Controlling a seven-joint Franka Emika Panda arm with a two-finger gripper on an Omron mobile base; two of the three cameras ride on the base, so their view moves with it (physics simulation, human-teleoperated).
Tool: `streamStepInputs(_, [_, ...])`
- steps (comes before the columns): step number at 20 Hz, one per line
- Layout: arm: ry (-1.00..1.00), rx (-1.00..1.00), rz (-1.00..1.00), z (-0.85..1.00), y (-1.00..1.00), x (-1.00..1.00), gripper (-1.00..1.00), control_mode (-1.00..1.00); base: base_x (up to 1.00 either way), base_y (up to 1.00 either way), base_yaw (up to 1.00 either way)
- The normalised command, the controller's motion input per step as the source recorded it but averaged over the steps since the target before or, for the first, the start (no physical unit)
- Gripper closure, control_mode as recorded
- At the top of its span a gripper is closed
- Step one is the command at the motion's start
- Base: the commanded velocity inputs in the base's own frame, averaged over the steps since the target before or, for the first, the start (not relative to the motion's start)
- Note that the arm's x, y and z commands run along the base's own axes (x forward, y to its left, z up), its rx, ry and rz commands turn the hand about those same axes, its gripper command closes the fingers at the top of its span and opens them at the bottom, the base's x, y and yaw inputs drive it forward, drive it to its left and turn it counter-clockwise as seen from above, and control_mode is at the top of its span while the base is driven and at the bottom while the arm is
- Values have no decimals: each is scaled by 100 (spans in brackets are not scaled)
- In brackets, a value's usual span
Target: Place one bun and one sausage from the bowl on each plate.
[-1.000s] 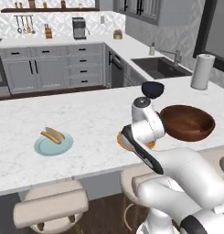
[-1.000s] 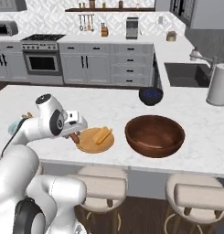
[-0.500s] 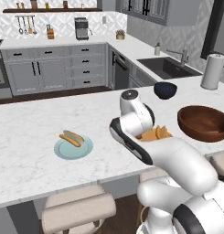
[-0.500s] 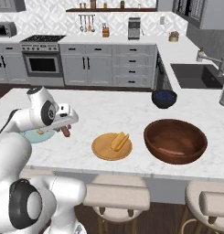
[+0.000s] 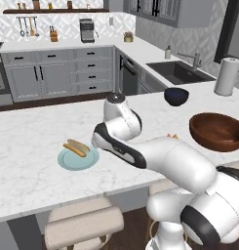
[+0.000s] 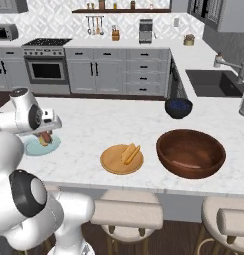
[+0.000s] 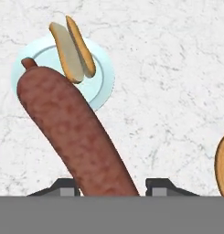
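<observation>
Overhead, the end effector [image 7: 112, 188] grips the sausage [image 7: 72, 132] above the pale blue-green plate [image 7: 100, 77] bearing a bun [image 7: 73, 48].

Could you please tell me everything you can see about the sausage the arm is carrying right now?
The sausage is reddish-brown with a mottled, matte skin, thick and slightly curved, ending in a small rounded nub at its far tip. In the hand view its near end sits between the two dark fingertips of the tool, which is shut on it, so it is held off the counter. It points out toward the pale blue-green plate, where a split bun already lies. Its far end overlaps the plate's rim in this view.
</observation>
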Motion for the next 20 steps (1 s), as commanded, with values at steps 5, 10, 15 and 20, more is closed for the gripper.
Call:
streamStepInputs(5, [5,12,12,-27,100,65,100,-100,0,0,0])
streamStepInputs(10, [15,-6,2,-51,100,72,100,-100,0,0,0])
streamStepInputs(15, [12,-18,4,-18,53,1,100,-100,0,0,0])
streamStepInputs(20, [5,-3,1,-36,11,5,100,-100,0,0,0])
